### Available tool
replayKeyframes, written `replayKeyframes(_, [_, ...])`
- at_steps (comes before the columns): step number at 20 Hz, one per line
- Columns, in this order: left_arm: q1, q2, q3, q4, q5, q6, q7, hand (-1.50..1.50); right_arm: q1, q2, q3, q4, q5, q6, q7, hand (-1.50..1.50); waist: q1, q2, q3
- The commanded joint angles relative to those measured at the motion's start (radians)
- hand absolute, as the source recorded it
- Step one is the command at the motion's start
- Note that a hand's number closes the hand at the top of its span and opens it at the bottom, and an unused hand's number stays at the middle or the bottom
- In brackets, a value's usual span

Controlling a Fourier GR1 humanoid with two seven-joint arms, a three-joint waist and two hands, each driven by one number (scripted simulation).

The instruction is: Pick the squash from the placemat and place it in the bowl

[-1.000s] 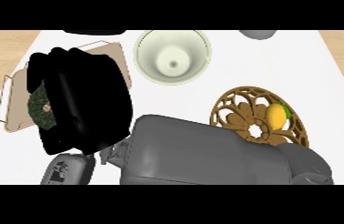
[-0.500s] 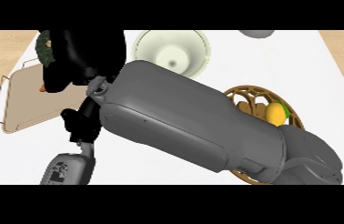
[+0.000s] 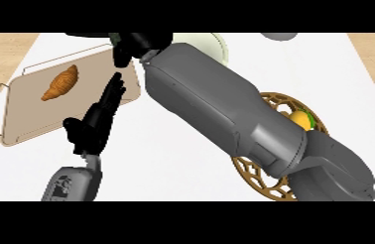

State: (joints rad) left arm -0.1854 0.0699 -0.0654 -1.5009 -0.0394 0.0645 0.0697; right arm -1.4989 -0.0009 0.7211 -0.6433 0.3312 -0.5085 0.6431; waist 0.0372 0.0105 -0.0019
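My right hand is curled at the top of the head view, just left of the pale green bowl. A sliver of dark green squash shows at the hand's left edge; the rest is hidden inside the fingers. The thick grey right forearm crosses the view diagonally and covers most of the bowl. The beige placemat lies at the left. My left hand stands open at the mat's right edge, fingers straight and pointing up.
A brown croissant lies on the placemat. At the right, a round wicker basket holds a yellow-orange fruit, partly behind my right arm. A grey object sits at the back right edge.
My right hand has lifted off the placemat and swung up and right toward the bowl, carrying the squash. The croissant is now uncovered. The left hand has come into view.
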Motion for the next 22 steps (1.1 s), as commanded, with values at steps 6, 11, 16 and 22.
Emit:
replayKeyframes(6, [0.020, 0.000, 0.009, -0.008, 0.017, -0.016, -0.009, 0.00, 0.022, -0.002, -0.085, 0.300, 0.015, -0.016, -0.229, 1.50, 0.007, 0.005, 0.000])
replayKeyframes(11, [-0.013, -0.039, -0.029, 0.000, -0.037, 0.031, -0.002, 0.00, 0.100, 0.001, -0.118, 0.395, 0.003, -0.087, -0.324, 1.50, 0.018, 0.011, 0.001])
replayKeyframes(16, [0.004, -0.031, -0.040, -0.026, -0.030, 0.007, -0.004, 0.00, 0.150, -0.037, -0.233, 0.438, -0.101, 0.021, -0.446, 1.50, 0.028, 0.017, 0.002])
replayKeyframes(22, [-0.024, -0.010, -0.011, -0.050, 0.001, -0.011, 0.063, 0.00, 0.185, -0.015, -0.316, 0.433, -0.174, 0.143, -0.627, -1.50, 0.024, 0.013, 0.003])
